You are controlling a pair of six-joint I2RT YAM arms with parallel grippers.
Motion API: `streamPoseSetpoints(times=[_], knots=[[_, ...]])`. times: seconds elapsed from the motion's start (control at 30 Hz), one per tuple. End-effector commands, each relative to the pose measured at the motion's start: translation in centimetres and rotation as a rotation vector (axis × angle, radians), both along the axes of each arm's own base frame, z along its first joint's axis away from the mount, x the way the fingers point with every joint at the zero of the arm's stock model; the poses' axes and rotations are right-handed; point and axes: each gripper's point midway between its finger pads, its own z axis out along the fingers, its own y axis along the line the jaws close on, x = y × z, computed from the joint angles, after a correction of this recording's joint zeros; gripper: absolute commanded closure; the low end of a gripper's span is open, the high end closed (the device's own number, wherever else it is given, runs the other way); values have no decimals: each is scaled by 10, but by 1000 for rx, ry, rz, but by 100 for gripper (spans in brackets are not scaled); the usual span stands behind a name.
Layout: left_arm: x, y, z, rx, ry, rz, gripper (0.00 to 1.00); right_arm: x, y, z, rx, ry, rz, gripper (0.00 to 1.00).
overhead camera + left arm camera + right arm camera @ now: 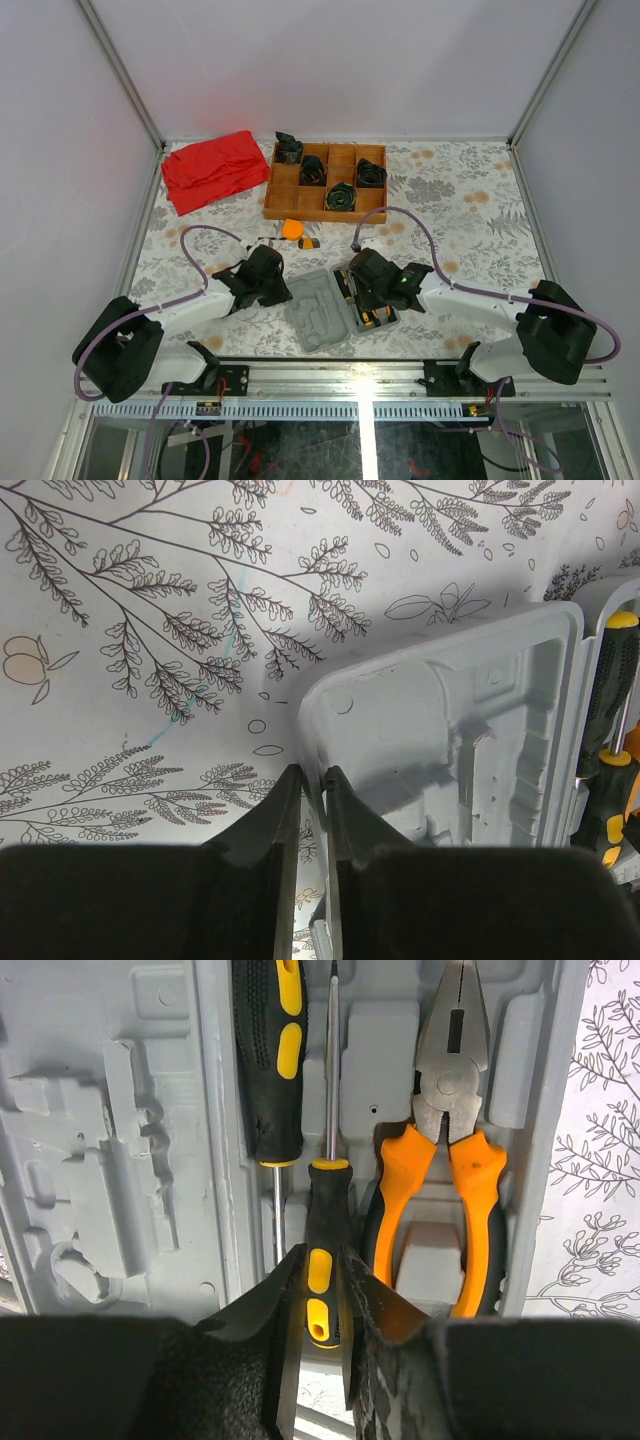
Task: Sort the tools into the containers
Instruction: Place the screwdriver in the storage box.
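The grey tool case [318, 312] lies open between my arms. My left gripper [311, 772] is shut on the thin rim of the case lid [470, 730] at its corner. In the other half lie a black-and-yellow screwdriver [270, 1060], a second screwdriver [324, 1205] and orange-handled pliers [448, 1150]. My right gripper [322, 1255] is partly open around the second screwdriver's handle, which sits in its recess. Beyond the case, the round orange tape measure [292, 229] and a small yellow-grey piece [311, 242] lie on the table.
A brown wooden compartment tray [283, 190] with black coiled bundles stands at the back centre. A red cloth [213, 170] lies at the back left. White walls close the table in on three sides.
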Motion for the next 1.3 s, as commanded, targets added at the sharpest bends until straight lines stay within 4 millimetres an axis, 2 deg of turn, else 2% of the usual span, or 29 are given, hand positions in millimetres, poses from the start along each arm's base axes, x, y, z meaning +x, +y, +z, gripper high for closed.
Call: streamPoseSetpoints(times=[0.0,0.4,0.83,1.07,1.27], knots=[[8,1,2,12,-28,13,97,11,11,11,14,-39,19,75],[8,8,1,40,-35,20,97,15,13,-3,-41,-22,35,76],[9,8,0,50,-42,14,97,7,7,-23,-118,48,58,79],[10,7,1,64,-51,-3,98,0,6,-39,-175,126,81,81],[9,3,-1,64,-52,-19,99,-20,2,-67,-230,262,112,88]])
